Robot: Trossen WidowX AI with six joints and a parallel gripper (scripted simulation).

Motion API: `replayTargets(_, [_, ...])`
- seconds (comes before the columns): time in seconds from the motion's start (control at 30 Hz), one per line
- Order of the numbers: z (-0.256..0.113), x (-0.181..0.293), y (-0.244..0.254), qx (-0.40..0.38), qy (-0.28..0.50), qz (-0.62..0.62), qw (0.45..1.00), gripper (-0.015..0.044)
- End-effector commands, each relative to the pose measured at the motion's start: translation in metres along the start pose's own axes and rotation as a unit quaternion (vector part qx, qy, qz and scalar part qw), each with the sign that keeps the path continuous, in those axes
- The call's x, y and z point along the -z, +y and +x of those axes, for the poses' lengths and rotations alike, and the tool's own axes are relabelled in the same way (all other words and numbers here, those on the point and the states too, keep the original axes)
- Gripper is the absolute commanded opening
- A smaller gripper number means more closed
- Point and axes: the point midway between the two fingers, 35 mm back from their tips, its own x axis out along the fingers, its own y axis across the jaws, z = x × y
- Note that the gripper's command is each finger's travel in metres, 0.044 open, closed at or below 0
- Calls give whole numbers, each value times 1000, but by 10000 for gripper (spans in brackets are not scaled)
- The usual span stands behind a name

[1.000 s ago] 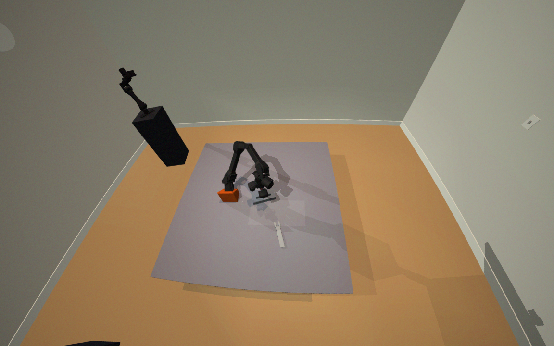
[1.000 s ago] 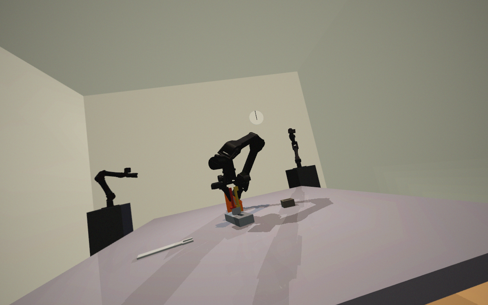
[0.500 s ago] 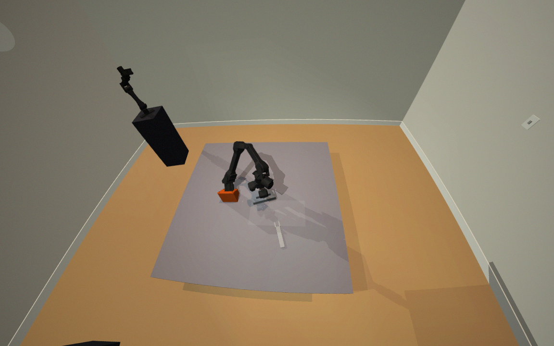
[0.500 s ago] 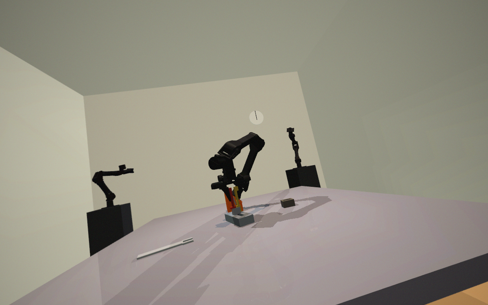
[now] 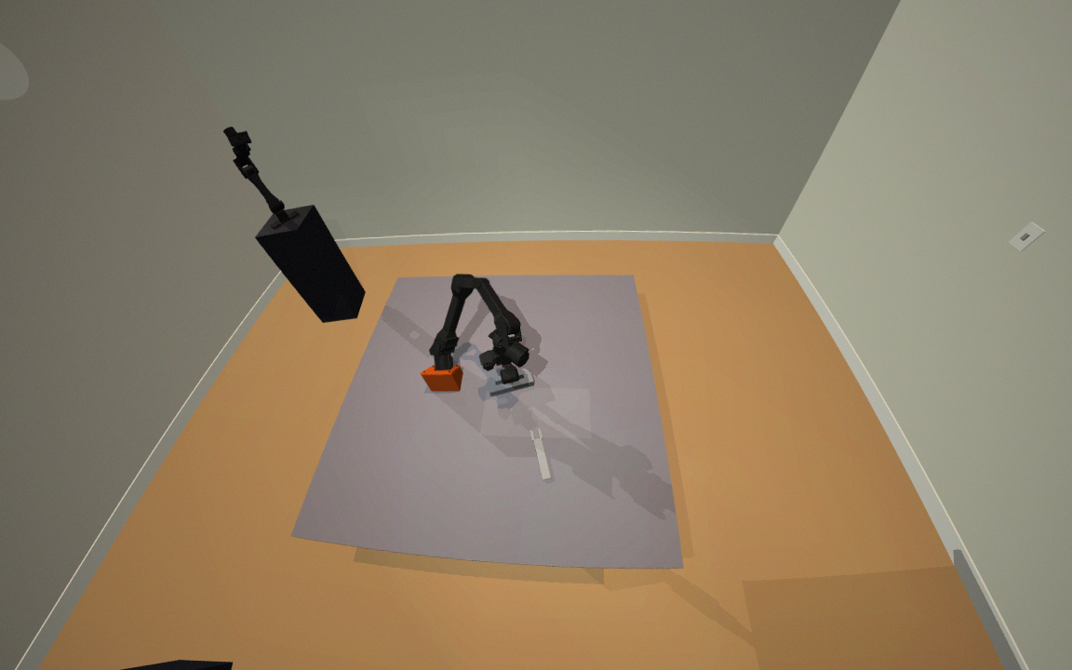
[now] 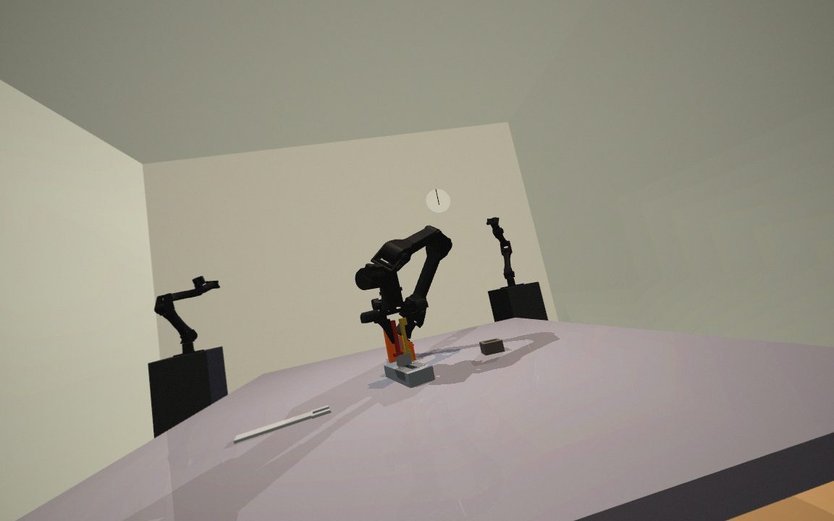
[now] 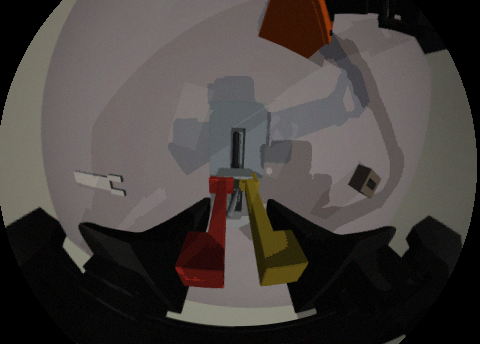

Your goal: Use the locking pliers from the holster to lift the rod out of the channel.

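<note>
End effector (image 5: 510, 379) (image 6: 400, 333) (image 7: 239, 203) grips pliers (image 6: 398, 340) (image 7: 218, 214); fork tool (image 5: 542, 456) (image 6: 281, 425) (image 7: 95, 180) well apart.

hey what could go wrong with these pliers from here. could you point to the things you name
The hand (image 6: 400, 330) (image 7: 239, 203) grips the red handle (image 7: 216, 219) and yellow handle (image 7: 261, 224), which stand apart, so the pliers may not be locked; lifting now could leave the rod (image 7: 236, 149) behind. The rod also lies in a narrow slot in the grey block (image 6: 410, 377) (image 7: 220, 119), so a skewed lift might jam it.
</note>
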Motion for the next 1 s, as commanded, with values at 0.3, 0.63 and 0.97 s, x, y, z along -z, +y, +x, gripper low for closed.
replayTargets(0.3, [-13,1,4,-2,2,-1,1000,101])
replayTargets(0.63, [-20,1,6,0,2,0,1000,101])
replayTargets(0.97, [-27,1,7,2,2,0,1000,101])
